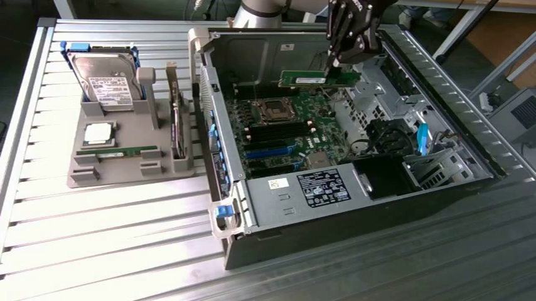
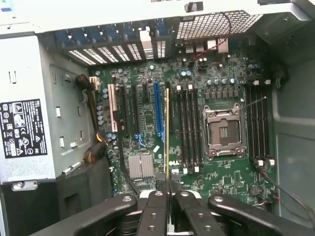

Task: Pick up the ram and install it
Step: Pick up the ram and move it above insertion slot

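Across the lower and left parts of the exterior view we see a ribbed metal table (image 1: 100,238), bright with glare. An open computer case (image 1: 209,94) lies on it in the middle. Beyond the table, at the upper right, we make out bare floor and some furniture legs, cut off by the frame edge.

Toward the exterior view's left stands a grey tray (image 1: 84,175) holding a hard drive (image 1: 105,78), a silver processor chip (image 1: 99,132), a twin memory stick (image 1: 117,152) and a dark expansion card (image 1: 176,119) set on edge.

At the upper centre, the gripper (image 1: 335,66) is clamped on the ram (image 1: 317,78), which hangs level above the motherboard (image 1: 285,125), apart from it. The arm above is cut off by the top edge.

From the wrist view we see the ram (image 2: 167,132) edge-on, pinched in the gripper (image 2: 168,189). It lines up beside the blue slot (image 2: 158,110). We cannot tell which slot lies beneath it. The empty processor socket (image 2: 224,130) sits near.
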### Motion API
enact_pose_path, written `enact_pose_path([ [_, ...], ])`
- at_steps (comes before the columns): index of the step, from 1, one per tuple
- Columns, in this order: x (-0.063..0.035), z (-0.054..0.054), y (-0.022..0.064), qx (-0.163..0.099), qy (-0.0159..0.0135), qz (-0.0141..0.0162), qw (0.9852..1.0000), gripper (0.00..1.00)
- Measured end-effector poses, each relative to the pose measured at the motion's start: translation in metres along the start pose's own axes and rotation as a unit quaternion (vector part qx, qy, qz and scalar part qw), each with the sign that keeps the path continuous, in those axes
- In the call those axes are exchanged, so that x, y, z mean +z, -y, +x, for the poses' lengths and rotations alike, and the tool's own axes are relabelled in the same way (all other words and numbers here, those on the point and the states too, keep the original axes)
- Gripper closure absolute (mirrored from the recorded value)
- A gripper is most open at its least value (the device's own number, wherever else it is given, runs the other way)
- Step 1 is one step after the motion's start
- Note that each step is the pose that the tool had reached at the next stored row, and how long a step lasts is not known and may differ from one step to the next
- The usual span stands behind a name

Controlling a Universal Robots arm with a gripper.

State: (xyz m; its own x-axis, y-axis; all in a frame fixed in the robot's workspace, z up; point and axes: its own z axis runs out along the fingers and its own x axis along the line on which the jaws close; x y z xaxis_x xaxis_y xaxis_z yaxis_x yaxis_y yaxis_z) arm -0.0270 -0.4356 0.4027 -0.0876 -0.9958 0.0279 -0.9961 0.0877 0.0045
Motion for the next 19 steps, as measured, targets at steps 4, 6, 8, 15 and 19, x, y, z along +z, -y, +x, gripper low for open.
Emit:
enact_pose_path([
  [4, -0.0001, -0.001, 0.0096, 0.000, 0.0000, 0.0000, 1.0000, 0.89],
  [6, -0.0001, -0.001, 0.0124, 0.000, 0.0000, 0.0000, 1.0000, 0.89],
  [8, -0.0002, -0.002, 0.0213, 0.000, 0.0000, 0.0000, 1.0000, 0.89],
  [15, -0.0003, -0.004, 0.0482, 0.000, 0.0000, 0.0000, 1.0000, 0.89],
  [19, -0.0004, -0.004, 0.0496, 0.000, 0.0000, 0.0000, 1.0000, 0.89],
])
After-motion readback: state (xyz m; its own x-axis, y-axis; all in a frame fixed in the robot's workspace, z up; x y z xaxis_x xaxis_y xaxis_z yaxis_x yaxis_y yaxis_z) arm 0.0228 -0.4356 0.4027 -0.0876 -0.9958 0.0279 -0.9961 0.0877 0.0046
